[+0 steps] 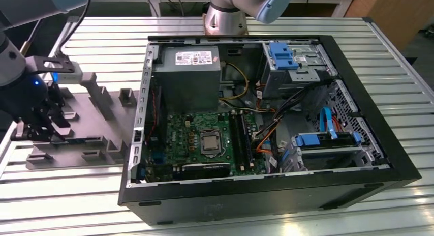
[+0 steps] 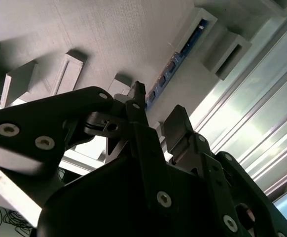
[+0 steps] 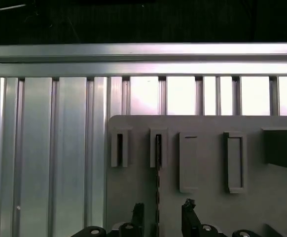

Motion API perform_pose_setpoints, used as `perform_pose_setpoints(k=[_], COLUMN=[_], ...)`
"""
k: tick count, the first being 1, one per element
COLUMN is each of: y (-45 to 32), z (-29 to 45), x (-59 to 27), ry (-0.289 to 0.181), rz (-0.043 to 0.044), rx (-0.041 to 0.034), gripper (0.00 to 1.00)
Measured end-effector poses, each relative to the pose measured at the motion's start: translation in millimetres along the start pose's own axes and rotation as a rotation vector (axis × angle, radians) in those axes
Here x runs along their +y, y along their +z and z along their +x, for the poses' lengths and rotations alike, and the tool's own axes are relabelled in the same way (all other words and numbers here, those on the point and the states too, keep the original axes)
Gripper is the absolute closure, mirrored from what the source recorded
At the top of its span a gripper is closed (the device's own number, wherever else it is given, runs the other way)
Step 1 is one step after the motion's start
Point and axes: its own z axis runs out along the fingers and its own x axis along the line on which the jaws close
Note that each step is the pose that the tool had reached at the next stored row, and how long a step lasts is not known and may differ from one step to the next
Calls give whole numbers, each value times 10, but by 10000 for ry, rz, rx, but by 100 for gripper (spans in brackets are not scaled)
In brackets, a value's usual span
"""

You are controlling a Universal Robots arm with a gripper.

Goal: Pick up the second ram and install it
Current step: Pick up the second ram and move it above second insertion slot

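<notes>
So, hand parked over the second ram, fingers spread, nothing pinched yet

One hand hovers above one grey holder tray at the exterior view's left, just beside one open PC case on the slatted worktop. Its two fingers stand apart. Just one ram stick sits on edge in a tray pocket, and in the first wrist view its line runs between the fingers. Inside the case I count two blue drive brackets.

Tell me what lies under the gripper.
The ram stands on edge in the gray holder, under the open gripper. Its lower edge is hidden in the slots.
</notes>
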Motion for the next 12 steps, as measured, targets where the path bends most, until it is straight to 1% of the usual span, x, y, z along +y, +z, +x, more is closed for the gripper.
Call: perform_pose_setpoints(k=[8, 9, 11, 12], y=[93, 103, 121, 129], z=[23, 24, 27, 28], x=[-1, -1, -1, -1], ry=[0, 0, 0, 0], rz=[9, 10, 12, 14], rx=[0, -1, 0, 0], gripper=[57, 58, 58, 65])
